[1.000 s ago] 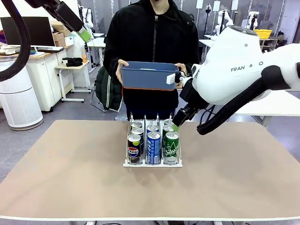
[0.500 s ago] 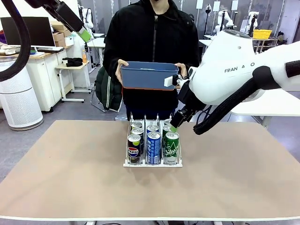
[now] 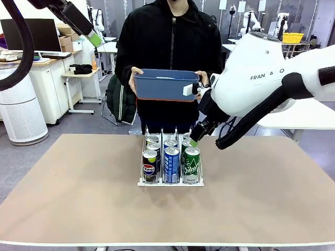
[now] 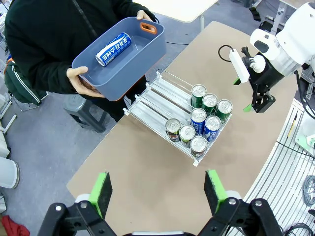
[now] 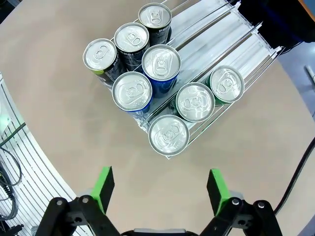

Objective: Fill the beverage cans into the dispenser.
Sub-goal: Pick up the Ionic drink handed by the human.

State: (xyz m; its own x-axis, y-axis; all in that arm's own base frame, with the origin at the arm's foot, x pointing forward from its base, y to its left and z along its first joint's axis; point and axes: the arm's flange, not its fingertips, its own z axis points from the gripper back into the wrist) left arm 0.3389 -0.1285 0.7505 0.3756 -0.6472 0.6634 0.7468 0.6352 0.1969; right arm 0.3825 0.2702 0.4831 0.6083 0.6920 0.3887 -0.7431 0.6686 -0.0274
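In white wire-divided dispenser (image 3: 170,184): eight slim silver-topped beverage cans (image 3: 171,163).

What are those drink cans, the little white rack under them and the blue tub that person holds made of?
Drink cans: probably aluminium; bright silver tops with pull tabs, glossy printed sides.
White rack: seemingly plastic base, with thin shiny metal wire dividers.
Blue tub: looks like matte moulded plastic, with smooth rounded corners.

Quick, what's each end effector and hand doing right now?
Left end effector: open, empty.
Right end effector: open, empty.
Person's hands: holding the blue tub.
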